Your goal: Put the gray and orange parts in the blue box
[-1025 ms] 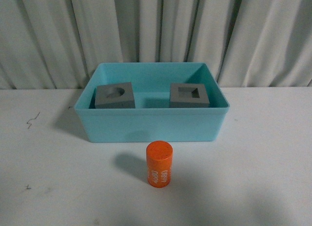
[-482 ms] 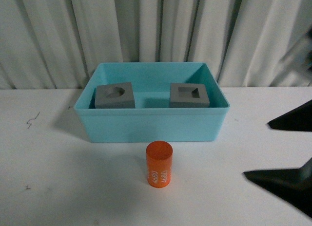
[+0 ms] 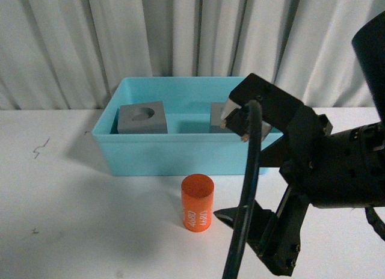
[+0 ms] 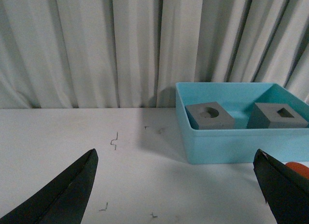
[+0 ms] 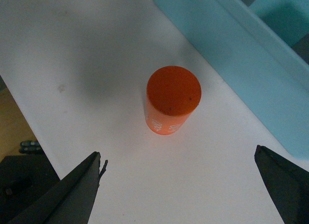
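Note:
The orange cylinder (image 3: 197, 202) (image 5: 173, 98) stands upright on the white table, in front of the blue box (image 3: 180, 156) (image 4: 227, 147) (image 5: 241, 55). Two gray cubes lie inside the box: the round-recess one (image 3: 142, 118) (image 4: 210, 116) at its left, and the square-recess one (image 3: 216, 118) (image 4: 279, 115) at its right, partly hidden by my right arm in the front view. My right gripper (image 3: 240, 192) (image 5: 177, 156) is open just right of the cylinder, apart from it. My left gripper (image 4: 175, 154) is open over bare table, left of the box.
A white curtain (image 3: 192, 32) hangs behind the table. Small dark marks (image 4: 115, 141) dot the tabletop left of the box. The right wrist view shows the table's edge (image 5: 29, 118) near the cylinder, with floor and a dark object below.
My right arm came in from the right and moved left, up to the orange cylinder. It now covers part of the square-recess cube. The parts and box stayed put.

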You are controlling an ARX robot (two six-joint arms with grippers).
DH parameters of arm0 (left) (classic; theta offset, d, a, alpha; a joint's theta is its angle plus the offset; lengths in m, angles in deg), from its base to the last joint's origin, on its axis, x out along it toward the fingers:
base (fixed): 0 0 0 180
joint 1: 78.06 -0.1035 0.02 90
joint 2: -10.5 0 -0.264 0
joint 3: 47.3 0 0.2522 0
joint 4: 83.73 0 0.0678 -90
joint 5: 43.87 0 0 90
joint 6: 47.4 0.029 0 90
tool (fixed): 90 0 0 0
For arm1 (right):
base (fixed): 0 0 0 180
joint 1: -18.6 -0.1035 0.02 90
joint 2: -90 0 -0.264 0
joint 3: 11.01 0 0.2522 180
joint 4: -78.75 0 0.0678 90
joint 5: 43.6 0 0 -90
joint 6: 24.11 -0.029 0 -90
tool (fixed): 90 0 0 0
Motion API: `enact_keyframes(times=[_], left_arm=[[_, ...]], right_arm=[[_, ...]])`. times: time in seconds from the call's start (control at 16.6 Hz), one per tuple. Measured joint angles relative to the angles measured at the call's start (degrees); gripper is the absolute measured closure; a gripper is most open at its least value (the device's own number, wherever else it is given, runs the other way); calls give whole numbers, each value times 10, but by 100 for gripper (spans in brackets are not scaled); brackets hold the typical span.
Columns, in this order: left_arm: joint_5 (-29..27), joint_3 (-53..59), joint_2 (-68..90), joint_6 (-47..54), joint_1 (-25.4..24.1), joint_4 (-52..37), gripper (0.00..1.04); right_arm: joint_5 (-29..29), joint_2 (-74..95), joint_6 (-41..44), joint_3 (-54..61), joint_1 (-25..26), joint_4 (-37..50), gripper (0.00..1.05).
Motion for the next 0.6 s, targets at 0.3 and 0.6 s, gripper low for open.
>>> enact_keyframes(times=[0.3, 0.6], left_arm=[[0, 0, 0, 0, 0, 0, 7], [0, 0, 0, 0, 0, 0, 7]], right_arm=[[19, 56, -19, -17, -11, 33, 7], [33, 119, -27, -59, -22, 51, 7]])
